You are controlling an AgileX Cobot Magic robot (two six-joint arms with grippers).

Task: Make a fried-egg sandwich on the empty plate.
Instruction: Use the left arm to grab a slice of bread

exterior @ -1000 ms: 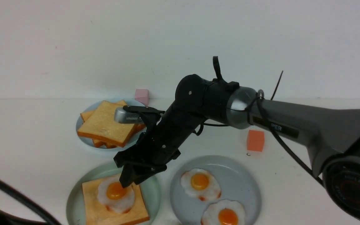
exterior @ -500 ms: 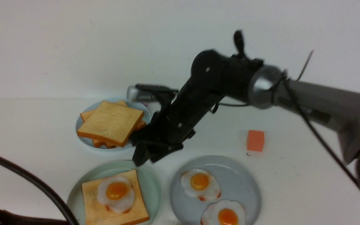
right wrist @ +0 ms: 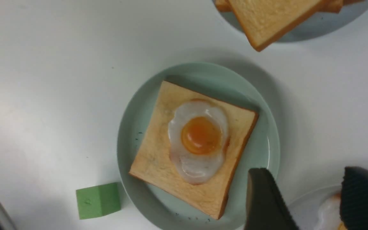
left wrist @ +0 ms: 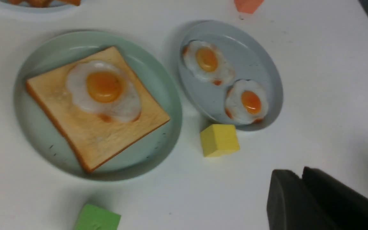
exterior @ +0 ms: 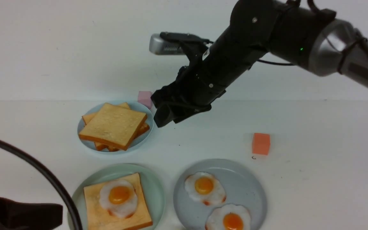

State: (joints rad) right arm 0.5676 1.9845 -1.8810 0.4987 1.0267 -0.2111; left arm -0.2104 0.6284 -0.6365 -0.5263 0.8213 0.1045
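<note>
Golden toast [exterior: 94, 207] — egg [exterior: 118, 196] atop, mint plate [exterior: 153, 191]

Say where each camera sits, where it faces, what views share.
Front: between the arms, facing forward over the table; right gripper shows.
Left wrist: on the left arm, facing down at mint plate and grey plate; left gripper shows.
Right wrist: on the right arm, facing down at that mint plate; right gripper shows.
Shared: all show egg on toast.
</note>
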